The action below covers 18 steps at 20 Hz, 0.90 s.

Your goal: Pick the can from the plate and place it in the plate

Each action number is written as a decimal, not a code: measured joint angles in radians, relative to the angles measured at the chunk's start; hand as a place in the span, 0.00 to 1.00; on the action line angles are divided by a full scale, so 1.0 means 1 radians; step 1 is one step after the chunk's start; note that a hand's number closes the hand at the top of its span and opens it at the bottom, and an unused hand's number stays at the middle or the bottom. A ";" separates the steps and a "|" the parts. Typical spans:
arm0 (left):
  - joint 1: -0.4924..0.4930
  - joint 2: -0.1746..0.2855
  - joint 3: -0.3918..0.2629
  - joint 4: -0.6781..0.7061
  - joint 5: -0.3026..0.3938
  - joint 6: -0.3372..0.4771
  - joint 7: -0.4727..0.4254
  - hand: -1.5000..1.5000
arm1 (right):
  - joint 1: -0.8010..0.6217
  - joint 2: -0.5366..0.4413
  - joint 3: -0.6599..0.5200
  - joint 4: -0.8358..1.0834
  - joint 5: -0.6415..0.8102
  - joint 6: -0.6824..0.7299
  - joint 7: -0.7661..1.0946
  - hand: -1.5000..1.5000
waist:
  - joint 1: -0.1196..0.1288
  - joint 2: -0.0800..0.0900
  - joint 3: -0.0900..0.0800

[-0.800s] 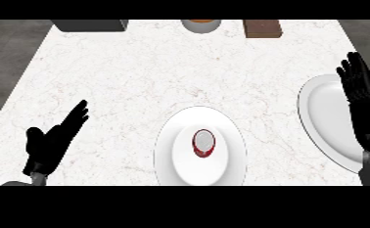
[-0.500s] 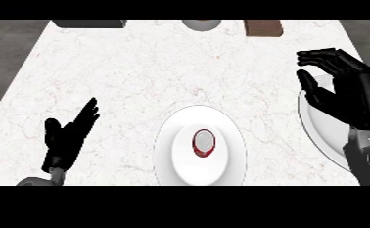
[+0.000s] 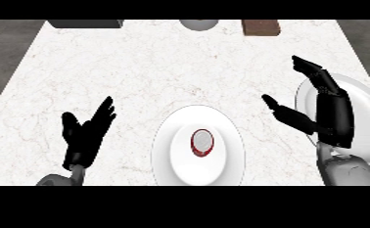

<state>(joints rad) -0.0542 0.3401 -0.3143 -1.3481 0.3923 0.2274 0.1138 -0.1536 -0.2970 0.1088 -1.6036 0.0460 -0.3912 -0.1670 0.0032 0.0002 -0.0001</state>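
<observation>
A red can with a pale top stands upright in the middle of a white plate near the counter's front edge. A second white plate lies at the right edge, mostly hidden behind my right hand. That hand is open, fingers bent and thumb spread toward the can, to the right of the can's plate and apart from it. My left hand rests open at the lower left, fingers up, well clear of the can.
Along the counter's far edge sit a dark grey block, a grey round object and a brown block. The white marble counter stretches between them and the plates.
My right hand has swung left and down from the right edge toward the can's plate, opening its thumb. The left hand has shifted slightly right. The can has not moved.
</observation>
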 measured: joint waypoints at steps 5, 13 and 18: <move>0.009 -0.038 0.011 -0.017 -0.035 0.011 0.021 0.50 | 0.066 -0.031 0.023 -0.099 0.050 0.058 0.040 0.00 | -0.004 -0.001 0.000; 0.018 -0.047 0.008 -0.029 -0.048 0.015 0.032 0.50 | 0.042 -0.219 0.176 -0.236 0.189 0.274 0.379 0.00 | -0.003 -0.004 -0.002; 0.013 -0.053 0.023 -0.020 -0.050 0.005 0.030 0.50 | -0.031 -0.227 0.276 -0.323 0.272 0.378 0.633 0.00 | 0.000 -0.003 -0.002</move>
<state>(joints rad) -0.0410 0.2875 -0.2909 -1.3680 0.3421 0.2327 0.1441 -0.1843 -0.5245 0.3852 -1.9265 0.3175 -0.0133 0.4664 0.0028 -0.0026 -0.0022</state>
